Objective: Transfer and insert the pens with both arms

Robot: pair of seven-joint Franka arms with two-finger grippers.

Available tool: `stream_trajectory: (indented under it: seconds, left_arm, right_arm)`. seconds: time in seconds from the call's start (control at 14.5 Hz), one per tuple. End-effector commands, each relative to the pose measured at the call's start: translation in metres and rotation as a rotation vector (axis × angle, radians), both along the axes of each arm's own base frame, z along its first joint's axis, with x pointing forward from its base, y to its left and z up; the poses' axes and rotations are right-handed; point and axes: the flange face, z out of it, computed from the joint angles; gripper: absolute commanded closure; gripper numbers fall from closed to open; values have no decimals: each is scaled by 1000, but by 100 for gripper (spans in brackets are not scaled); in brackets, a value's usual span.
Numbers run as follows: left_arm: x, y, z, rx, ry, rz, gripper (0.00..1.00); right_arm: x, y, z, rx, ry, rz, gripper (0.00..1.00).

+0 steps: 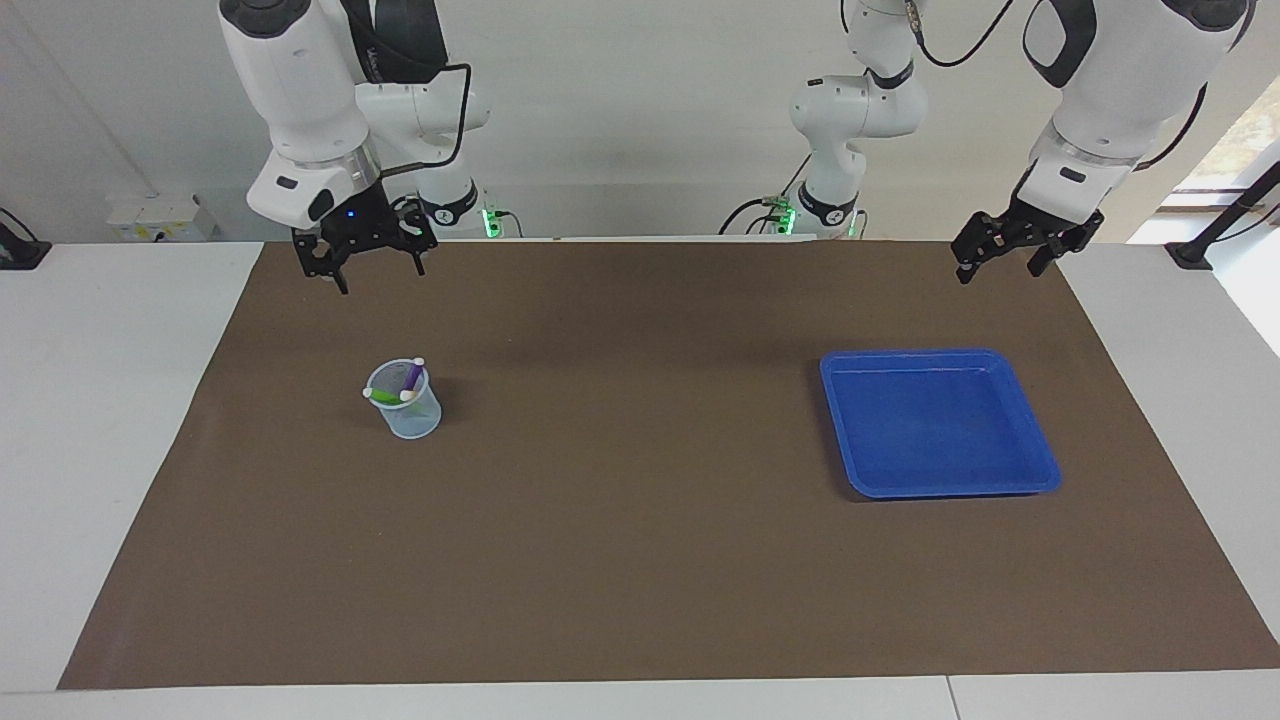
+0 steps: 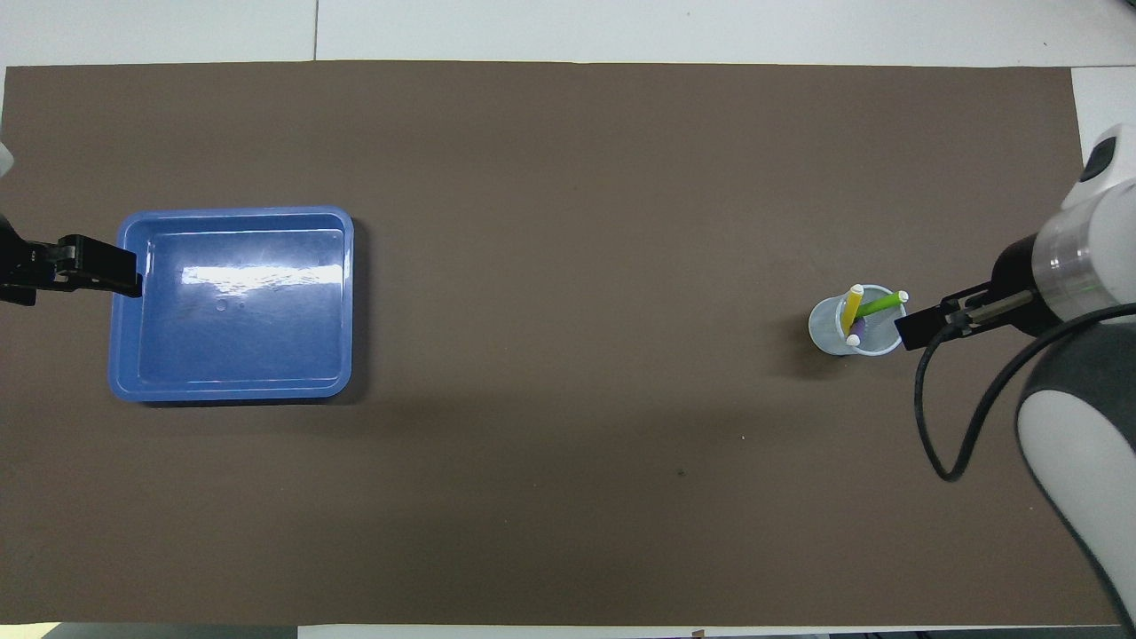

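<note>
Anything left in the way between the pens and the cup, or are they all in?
Nothing visible stands in the way: the purple pen, yellow pen and green pen all stand inside the clear cup. The blue tray holds nothing. The right claw hangs open above the mat; the left claw waits open.

3 pens (image 2: pixel 859 312) stand in the cup (image 2: pixel 830 333), tray (image 2: pixel 124 390) well apart.
</note>
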Motion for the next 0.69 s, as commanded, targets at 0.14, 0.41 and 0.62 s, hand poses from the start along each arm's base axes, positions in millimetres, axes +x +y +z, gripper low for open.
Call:
stream_trajectory:
  seconds: [0.14, 0.41, 0.62]
  left_arm:
    - [-3, -3, 7, -53, 9, -2, 0]
    - [-3, -2, 6, -46, 7, 0, 0]
    - [-2, 1, 5, -18, 6, -2, 0]
  right_arm:
    - [19, -66, 15, 4, 43, -222, 0]
    - [20, -65, 9, -1, 39, -240, 0]
    - [21, -72, 3, 0, 62, -255, 0]
